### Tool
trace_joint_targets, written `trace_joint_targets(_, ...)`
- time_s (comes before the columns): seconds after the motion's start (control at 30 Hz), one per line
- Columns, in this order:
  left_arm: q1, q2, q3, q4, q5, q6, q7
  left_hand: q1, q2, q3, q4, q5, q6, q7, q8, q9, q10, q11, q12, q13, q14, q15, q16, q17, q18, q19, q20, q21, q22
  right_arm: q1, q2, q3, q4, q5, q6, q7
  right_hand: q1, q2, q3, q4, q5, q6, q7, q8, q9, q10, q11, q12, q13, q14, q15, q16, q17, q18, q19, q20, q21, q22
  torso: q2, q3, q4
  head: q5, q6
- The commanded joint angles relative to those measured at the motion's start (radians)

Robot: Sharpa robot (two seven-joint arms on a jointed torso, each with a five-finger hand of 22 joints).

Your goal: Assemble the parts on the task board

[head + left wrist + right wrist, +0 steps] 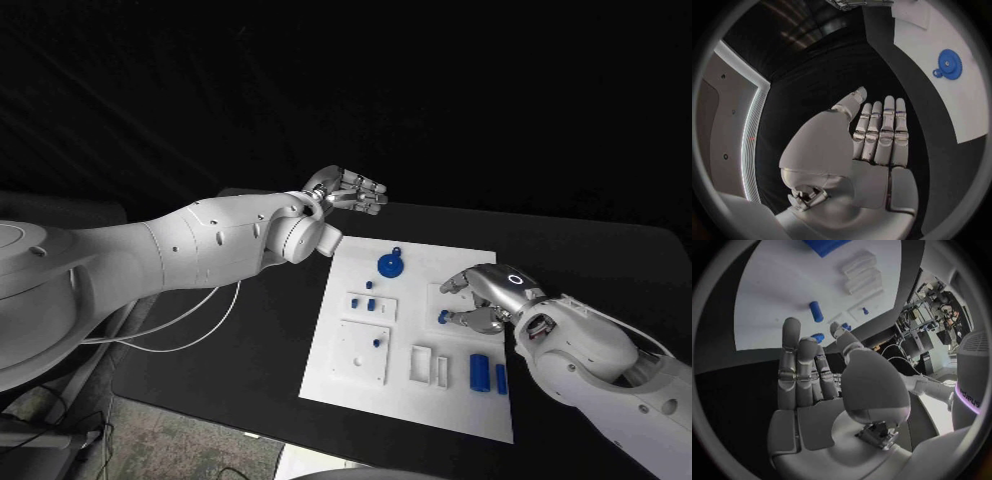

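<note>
The white task board [433, 400] lies in the middle of the black table. A blue gear [389, 264] sits near its far edge, small blue pegs [371, 303] stand at its left side, and two blue cylinders [480, 371] lie near its right front. My left hand [351, 190] hovers beyond the board's far left corner, fingers straight and together [882, 130], holding nothing; the gear [949, 62] lies off to its side. My right hand [483, 297] hangs over the board's right side, fingers extended [804, 365]. A small blue part [446, 317] lies just past its thumb; I cannot tell whether they touch.
Two open, hollow white rectangular holders stand on the board near the cylinders. A square white plate [364, 350] with a blue peg lies at the board's left front. White cables [188, 320] hang off the table's left edge.
</note>
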Motion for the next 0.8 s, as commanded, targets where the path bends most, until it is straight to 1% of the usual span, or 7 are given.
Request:
trace_joint_targets(0.03, 0.003, 0.0, 0.001, 0.001, 0.002, 0.011, 0.01, 0.007, 0.002, -0.001, 0.004, 0.002, -0.005, -0.001, -0.004, 0.001, -0.006, -0.001, 0.002, 0.001, -0.005, 0.004, -0.003, 0.001, -0.008, 0.004, 0.004, 0.006, -0.001, 0.002, 0.0, 0.0, -0.012, -0.027, 0.077, -0.009, 0.01, -0.002, -0.004, 0.011, -0.004, -0.009, 0.002, 0.001, -0.001, -0.009, -0.001, -0.003, 0.0, -0.003, 0.004, 0.005, -0.001, 0.01, 0.034, 0.007, -0.001, -0.002, 0.0, -0.0008, 0.0011, -0.002, 0.0)
trace_joint_targets(0.27, 0.003, 0.0, 0.001, 0.0, 0.002, 0.012, 0.009, 0.007, 0.002, -0.001, 0.004, 0.002, -0.005, -0.001, -0.004, 0.001, -0.006, -0.001, 0.002, 0.001, -0.005, 0.004, -0.003, 0.001, -0.008, 0.004, 0.004, 0.006, -0.001, 0.004, 0.013, 0.0, -0.043, -0.033, 0.109, -0.003, 0.015, 0.006, -0.001, 0.014, -0.006, -0.009, 0.0, 0.001, -0.001, -0.004, -0.004, -0.002, 0.0, -0.003, 0.002, 0.005, -0.002, 0.01, 0.034, 0.007, -0.002, -0.003, 0.001, -0.0023, 0.0017, -0.004, 0.0)
trace_joint_targets(0.53, 0.002, 0.002, 0.001, -0.002, 0.002, 0.014, 0.009, 0.007, 0.002, -0.001, 0.004, 0.002, -0.005, -0.001, -0.004, 0.001, -0.006, -0.001, 0.002, 0.001, -0.005, 0.004, -0.003, 0.001, -0.008, 0.004, 0.004, 0.006, -0.001, 0.004, 0.043, -0.003, -0.069, -0.039, 0.13, 0.009, -0.006, 0.027, 0.024, -0.02, -0.004, -0.006, 0.001, 0.0, -0.001, 0.014, -0.009, -0.003, -0.001, -0.001, 0.0, 0.005, -0.005, 0.004, 0.035, 0.004, 0.001, -0.004, 0.001, -0.002, 0.0029, -0.005, -0.002)
trace_joint_targets(0.63, 0.002, 0.004, 0.001, -0.003, 0.002, 0.015, 0.009, 0.007, 0.002, -0.001, 0.004, 0.002, -0.005, -0.001, -0.004, 0.001, -0.006, -0.001, 0.002, 0.001, -0.005, 0.004, -0.003, 0.001, -0.008, 0.004, 0.004, 0.006, -0.001, 0.004, 0.056, -0.005, -0.078, -0.048, 0.135, 0.012, -0.016, 0.038, 0.051, -0.038, -0.012, -0.002, 0.004, 0.001, -0.001, 0.027, -0.012, -0.003, -0.001, 0.0, -0.002, 0.005, -0.005, 0.003, 0.036, 0.002, 0.004, -0.004, 0.001, -0.0023, 0.0024, -0.005, -0.001)
trace_joint_targets(0.67, 0.002, 0.005, 0.001, -0.004, 0.002, 0.015, 0.008, 0.007, 0.002, -0.001, 0.004, 0.002, -0.005, -0.001, -0.004, 0.001, -0.006, -0.001, 0.002, 0.001, -0.005, 0.004, -0.003, 0.001, -0.008, 0.004, 0.004, 0.006, -0.001, 0.004, 0.059, -0.005, -0.08, -0.052, 0.136, 0.012, -0.017, 0.043, 0.069, -0.046, -0.026, 0.005, 0.011, 0.001, -0.001, 0.033, -0.013, -0.003, -0.001, 0.001, -0.003, 0.005, -0.005, 0.003, 0.036, 0.001, 0.005, -0.004, 0.001, -0.0021, 0.002, -0.004, -0.001)
trace_joint_targets(0.73, 0.002, 0.006, 0.001, -0.004, 0.002, 0.016, 0.008, 0.007, 0.002, -0.001, 0.004, 0.002, -0.005, -0.001, -0.004, 0.001, -0.006, -0.001, 0.002, 0.001, -0.005, 0.004, -0.003, 0.001, -0.008, 0.004, 0.004, 0.006, -0.001, 0.004, 0.067, -0.007, -0.085, -0.061, 0.142, 0.012, -0.036, 0.044, 0.112, -0.062, -0.04, 0.015, 0.011, 0.001, -0.001, 0.045, -0.016, -0.004, -0.001, 0.001, -0.003, 0.005, -0.005, 0.002, 0.035, 0.001, 0.007, -0.003, 0.001, -0.0019, 0.0022, -0.005, -0.001)
trace_joint_targets(0.8, 0.002, 0.007, 0.001, -0.004, 0.002, 0.016, 0.008, 0.006, 0.002, -0.001, 0.004, 0.002, -0.005, -0.002, -0.004, 0.001, -0.006, -0.001, 0.002, 0.001, -0.006, 0.004, -0.003, 0.0, -0.008, 0.005, 0.004, 0.006, -0.005, 0.004, 0.073, -0.009, -0.09, -0.068, 0.147, 0.013, -0.051, 0.047, 0.154, -0.073, -0.055, 0.028, 0.017, 0.0, -0.001, 0.064, -0.019, -0.005, -0.002, 0.003, -0.005, 0.006, -0.004, 0.0, 0.035, -0.001, 0.01, -0.002, 0.001, -0.0022, 0.0026, -0.005, -0.002)
